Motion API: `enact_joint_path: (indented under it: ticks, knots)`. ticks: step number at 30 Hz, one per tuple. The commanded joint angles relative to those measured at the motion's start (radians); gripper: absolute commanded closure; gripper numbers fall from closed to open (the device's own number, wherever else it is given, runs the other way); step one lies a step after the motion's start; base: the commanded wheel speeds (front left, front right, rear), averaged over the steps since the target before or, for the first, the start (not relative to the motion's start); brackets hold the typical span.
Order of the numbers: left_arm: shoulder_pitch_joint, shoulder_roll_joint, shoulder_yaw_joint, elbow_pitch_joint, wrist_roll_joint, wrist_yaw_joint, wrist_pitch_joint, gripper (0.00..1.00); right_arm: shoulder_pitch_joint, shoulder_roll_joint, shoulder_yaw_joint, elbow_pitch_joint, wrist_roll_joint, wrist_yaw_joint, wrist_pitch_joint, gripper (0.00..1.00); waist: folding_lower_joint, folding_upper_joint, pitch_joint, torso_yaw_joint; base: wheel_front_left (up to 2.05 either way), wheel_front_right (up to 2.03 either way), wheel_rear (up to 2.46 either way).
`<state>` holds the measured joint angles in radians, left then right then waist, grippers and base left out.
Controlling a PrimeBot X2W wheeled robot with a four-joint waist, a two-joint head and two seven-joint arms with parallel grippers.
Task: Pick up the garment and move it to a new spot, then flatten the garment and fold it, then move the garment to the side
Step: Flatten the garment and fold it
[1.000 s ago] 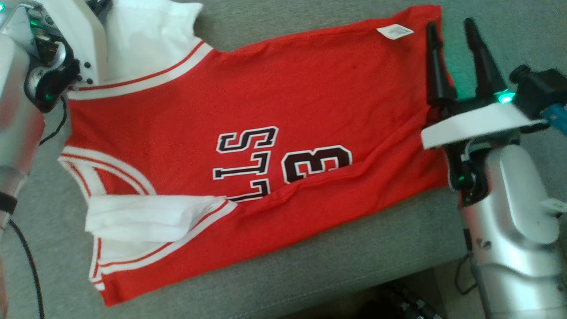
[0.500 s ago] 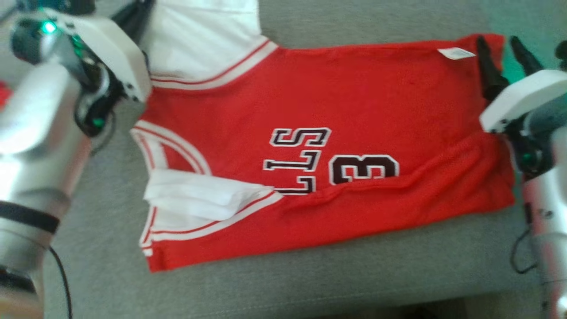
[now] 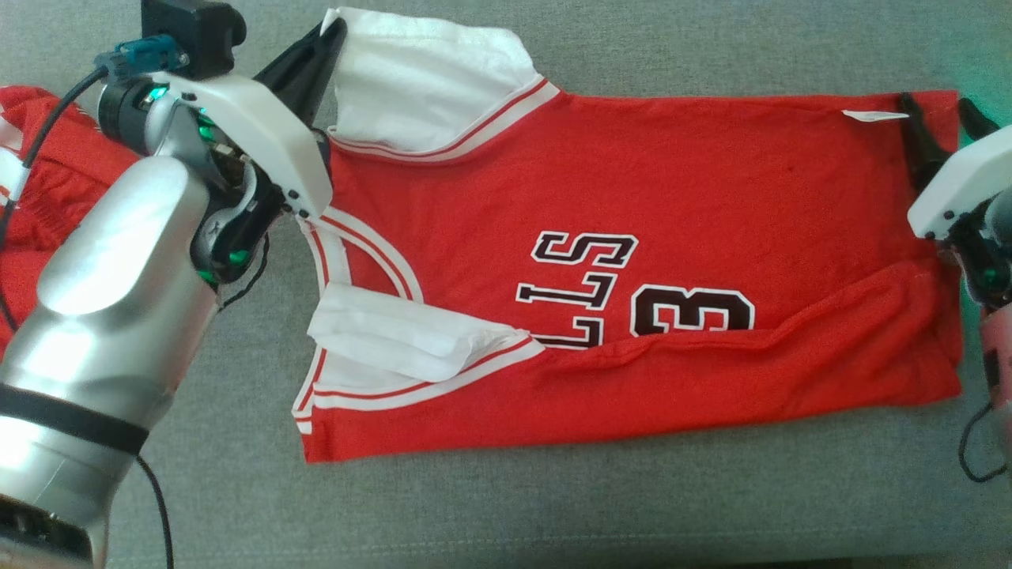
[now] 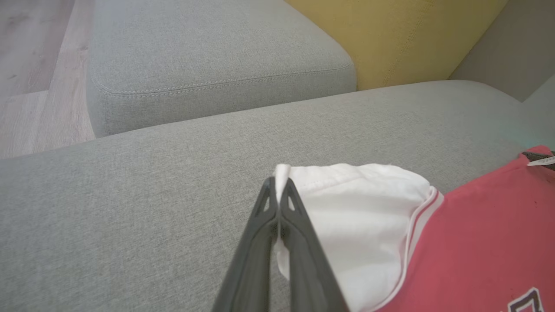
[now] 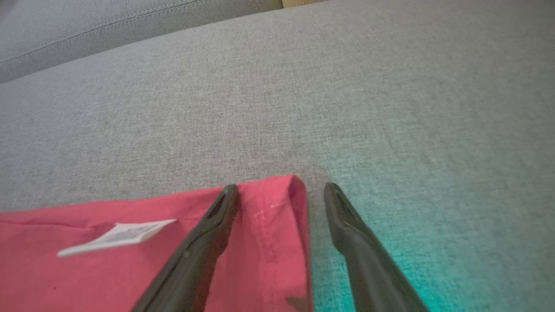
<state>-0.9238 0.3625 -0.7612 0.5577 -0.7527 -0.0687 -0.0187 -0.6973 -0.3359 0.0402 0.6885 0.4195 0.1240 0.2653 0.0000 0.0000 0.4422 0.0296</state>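
The garment [image 3: 632, 197] is a red jersey with white sleeves and black lettering. It lies sideways on the grey sofa seat [image 3: 553, 506], its near long edge folded over part of the lettering. My left gripper [image 3: 332, 35] at the upper left is shut on the far white sleeve [image 3: 419, 87]; in the left wrist view the left gripper [image 4: 279, 186] pinches the edge of that sleeve [image 4: 360, 208]. My right gripper [image 3: 941, 111] stands open at the far hem corner. In the right wrist view the right gripper [image 5: 281, 190] straddles the hem corner [image 5: 277, 216], one finger over the cloth, the other over bare seat.
Another red cloth [image 3: 47, 158] lies at the far left behind my left arm. A white label [image 5: 117, 236] sticks out near the hem. A second grey cushion [image 4: 208, 56], a yellow cushion [image 4: 390, 34] and wooden floor [image 4: 26, 65] lie beyond the seat.
The head camera has shifted, so the garment now sits further right and more level in the picture. The left gripper stays shut on the sleeve; the right stays open at the hem.
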Motion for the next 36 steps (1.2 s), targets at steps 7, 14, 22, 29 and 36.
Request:
enact_joint_path:
  ticks: [7, 14, 22, 29, 36]
  knots:
    - [-0.017, 0.067, 0.052, -0.041, -0.001, 0.039, 0.006, 1.0, -0.041, -0.036, 0.065, 0.025, 0.03, 0.007, -0.016, 1.0, 0.0, 0.0, 0.006, -0.003, 0.0, 0.0, 0.0]
    - [-0.045, 0.078, 0.074, -0.022, 0.009, 0.084, -0.011, 1.0, -0.096, -0.039, 0.061, 0.039, 0.033, 0.007, -0.126, 1.0, 0.0, 0.0, 0.015, -0.009, 0.0, 0.0, 0.0]
    - [-0.148, 0.043, 0.116, 0.049, 0.019, 0.125, -0.088, 1.0, -0.2, -0.055, 0.045, 0.117, -0.014, 0.007, -0.272, 1.0, 0.0, 0.0, 0.03, -0.014, 0.0, 0.0, 0.0]
    - [-0.205, -0.012, 0.099, 0.155, 0.036, 0.093, -0.153, 1.0, -0.266, -0.018, 0.065, 0.227, -0.043, 0.007, -0.347, 1.0, 0.0, 0.0, 0.022, -0.012, 0.0, 0.0, 0.0]
    - [-0.146, -0.011, 0.057, 0.204, 0.05, 0.046, -0.179, 1.0, -0.225, -0.024, 0.161, 0.245, -0.004, 0.007, -0.4, 1.0, 0.0, 0.0, -0.036, -0.01, 0.0, 0.0, 0.0]
